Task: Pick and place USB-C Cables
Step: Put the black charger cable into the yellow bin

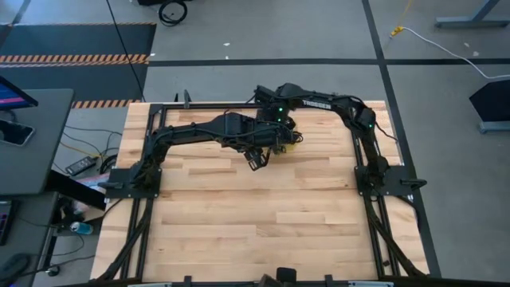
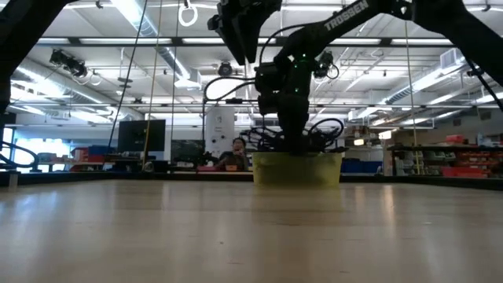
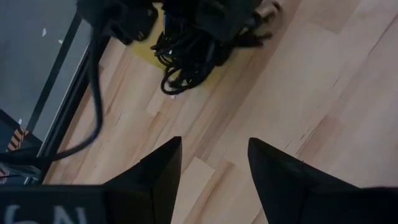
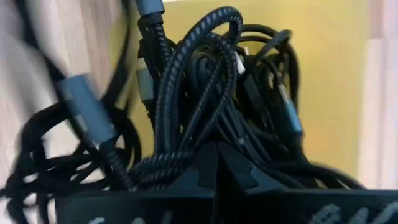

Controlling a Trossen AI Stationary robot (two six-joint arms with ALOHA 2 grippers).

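Note:
The USB-C cables (image 4: 205, 93) are a tangled pile of black braided cords with grey plugs. They lie in the yellow bin (image 4: 323, 74) near the table's far edge, also seen as the cable pile (image 3: 186, 56) and the bin (image 2: 299, 169). My right gripper (image 4: 217, 163) is down in the pile, shut. My left gripper (image 3: 214, 165) is open and hangs high over bare wood just near-left of the bin, its fingers (image 2: 244, 31) well above the table. My right gripper comes at the cable pile from above, pointing down, its fingertips closed together among the cords. A braided loop (image 4: 186, 155) runs in at the fingertips, which hide the exact place of contact. The cords still rest in the bin and on each other.
Bare wooden tabletop (image 1: 255, 215) spreads toward the near edge. A black metal frame (image 1: 159, 108) runs around the table. The two arms cross close together above the bin (image 1: 296, 145). Beyond the table a person (image 2: 236, 153) sits far off in the room.

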